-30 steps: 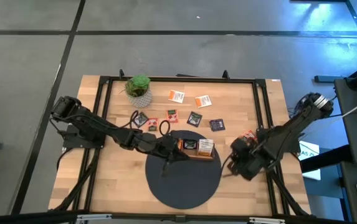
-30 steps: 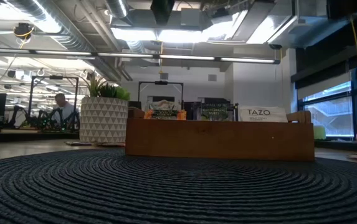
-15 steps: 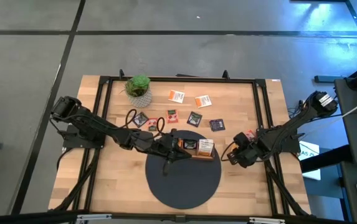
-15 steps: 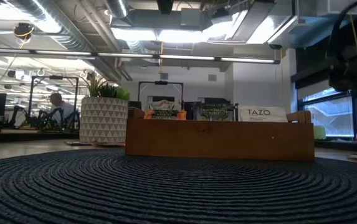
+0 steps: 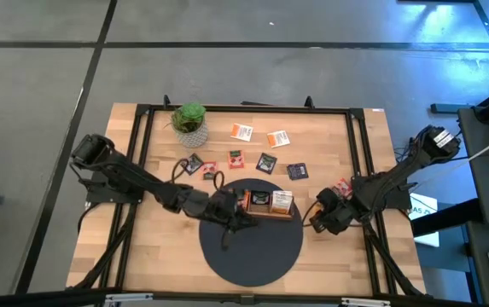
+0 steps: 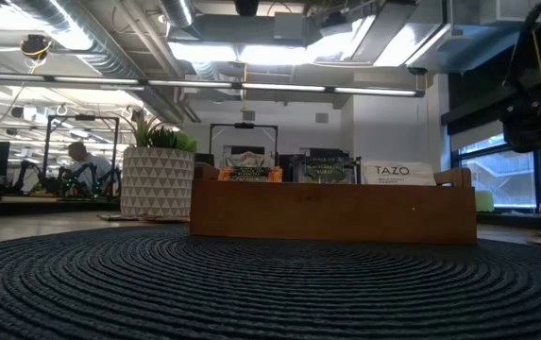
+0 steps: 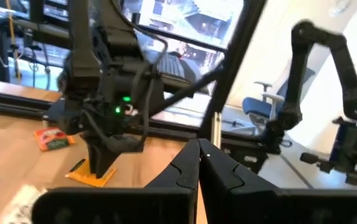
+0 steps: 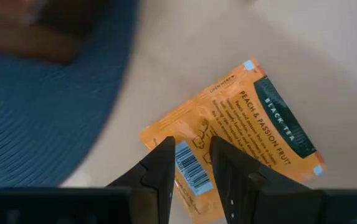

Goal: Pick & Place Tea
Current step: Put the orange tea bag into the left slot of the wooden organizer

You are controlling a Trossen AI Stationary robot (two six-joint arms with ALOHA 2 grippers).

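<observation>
An orange tea packet (image 8: 228,140) printed "Peach & Passion Fruit" lies flat on the wood right of the round mat. My right gripper (image 8: 192,163) points steeply down over it, open, its fingers on either side of the barcode corner. The left wrist view shows that gripper (image 7: 100,163) standing on or just above the packet (image 7: 94,175). My left gripper (image 7: 198,158) is shut and empty, level above the mat beside the tray's left end (image 5: 242,207). The wooden tray (image 5: 270,203) holds several packets (image 6: 397,174). More tea packets (image 5: 266,162) lie loose behind it. My right gripper comes from above, slanting, with its fingertips (image 8: 161,163) over the orange packet's barcode corner (image 8: 187,168). Whether they touch it I cannot tell. The packet lies flat on the table, not pinched.
The dark round mat (image 5: 253,247) lies under the tray (image 6: 331,210). A small potted plant (image 5: 190,121) stands at the far left of the table. A red packet (image 5: 340,185) lies just beyond my right gripper. A black frame rail (image 5: 359,162) runs along the table's right side.
My right gripper has come down toward the table and a little toward the tray, rolling its wrist, and now stands low over the orange packet. Its finger gap has not changed.
</observation>
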